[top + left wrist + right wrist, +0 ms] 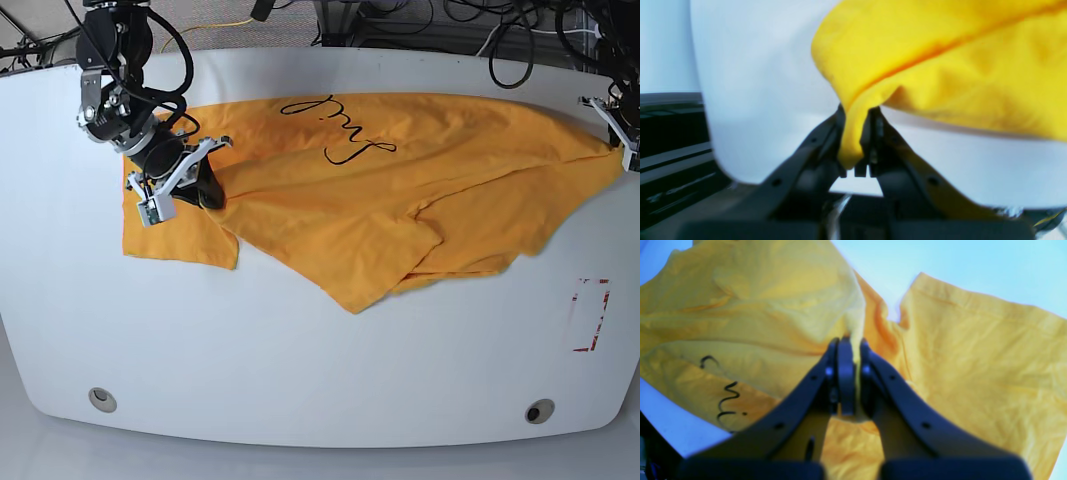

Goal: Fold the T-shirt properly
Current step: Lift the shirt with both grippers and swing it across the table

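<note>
Two pincers, left pincer (pixel 857 140) and right pincer (pixel 850 373), each clamped on opposite ends of the T-shirt (pixel 400 190), presumably to spread it across the bench (pixel 300 370) before folding.

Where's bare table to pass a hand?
Free: the table's wide near strip below the T-shirt, and the left end beyond the right claw. Crowded: the far half, under the shirt stretched to the left claw.

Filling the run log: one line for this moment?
phase: fold start | left gripper: shut on T-shirt | right gripper: shut on T-shirt | shirt: held up between grippers
</note>
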